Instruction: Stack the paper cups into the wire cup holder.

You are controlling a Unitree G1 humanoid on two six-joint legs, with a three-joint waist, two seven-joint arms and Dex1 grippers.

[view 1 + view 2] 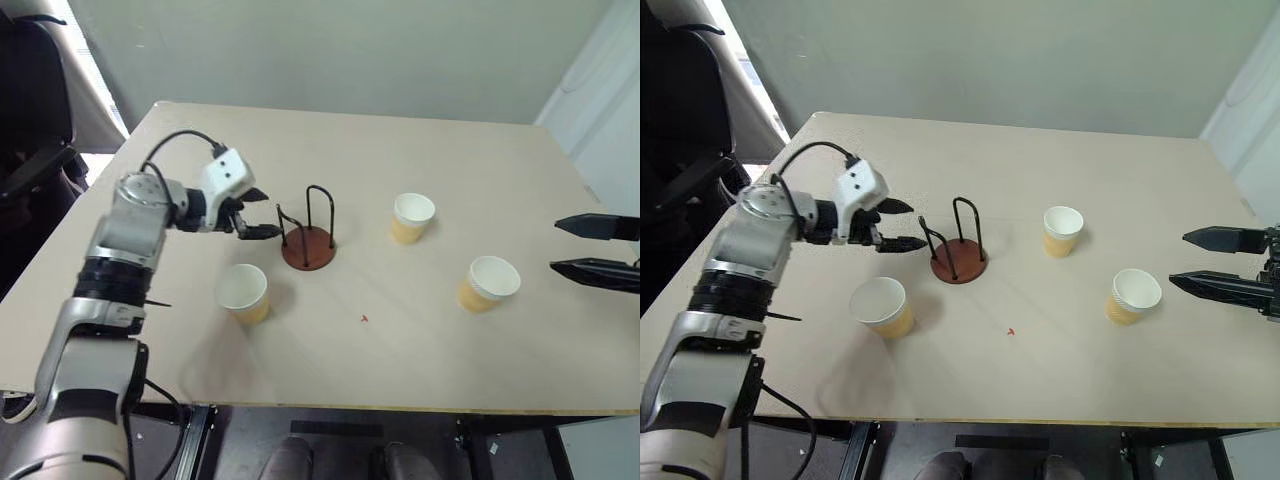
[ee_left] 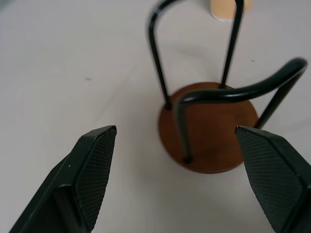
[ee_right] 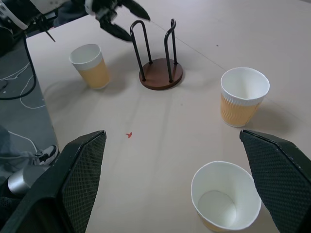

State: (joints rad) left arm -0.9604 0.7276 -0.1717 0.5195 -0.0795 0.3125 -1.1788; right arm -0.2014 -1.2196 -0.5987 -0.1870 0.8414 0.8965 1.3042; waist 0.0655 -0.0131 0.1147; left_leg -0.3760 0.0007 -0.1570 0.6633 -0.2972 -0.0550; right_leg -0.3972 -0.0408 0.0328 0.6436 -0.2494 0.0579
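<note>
The wire cup holder (image 1: 308,248), a reddish-brown disc with two black wire loops, stands empty near the table's middle. My left gripper (image 1: 268,212) hovers open just left of it, and in the left wrist view the holder (image 2: 214,131) sits right ahead of the spread fingers. Three tan paper cups stand upright and apart: one (image 1: 243,292) in front of the left gripper, one (image 1: 412,217) right of the holder, one (image 1: 488,282) further right and nearer. My right gripper (image 1: 558,246) is open and empty at the right edge, pointing at that last cup (image 3: 226,201).
The beige table (image 1: 400,370) has its front edge close to me and its left edge beside a dark chair (image 1: 30,120). A small red mark (image 1: 364,319) lies on the tabletop in front of the holder. A white panel (image 1: 600,90) stands at the far right.
</note>
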